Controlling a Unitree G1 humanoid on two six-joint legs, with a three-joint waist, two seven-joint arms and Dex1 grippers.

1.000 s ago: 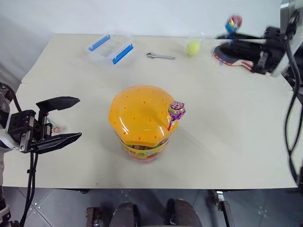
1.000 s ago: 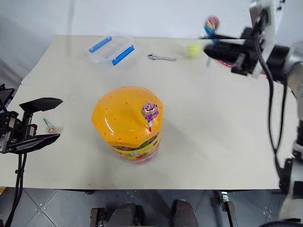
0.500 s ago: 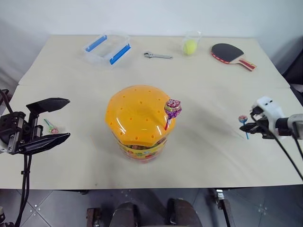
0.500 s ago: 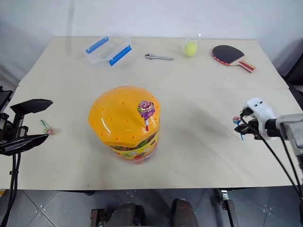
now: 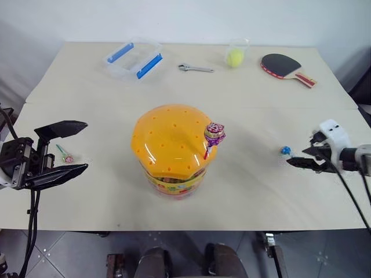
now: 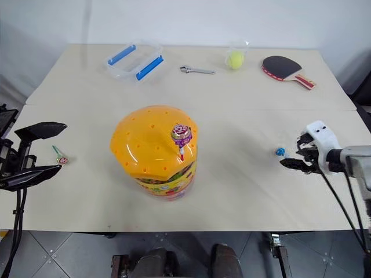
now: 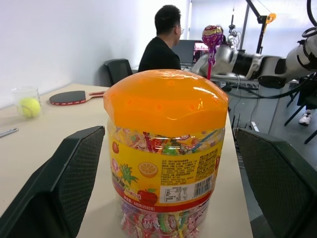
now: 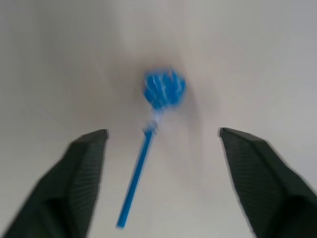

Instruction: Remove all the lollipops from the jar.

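The jar, clear with a domed orange lid, stands mid-table. One lollipop on a red stick pokes up from the lid's right side. Another lollipop with a green stick lies on the table at the left, below my left gripper, which hangs open and empty, facing the jar. A third lollipop, blue-wrapped on a blue stick, lies on the table at the right. My right gripper is low just right of it, open, its fingers on either side of the stick without touching it.
Along the table's far side stand a clear box with blue clips, a wrench, a small cup holding a yellow-green ball and a table-tennis paddle. A person sits at a desk beyond the table.
My right arm came down from over the paddle to the table's right side with the blue lollipop, then opened; the lollipop now lies on the table. The left gripper moved back a little to the left.
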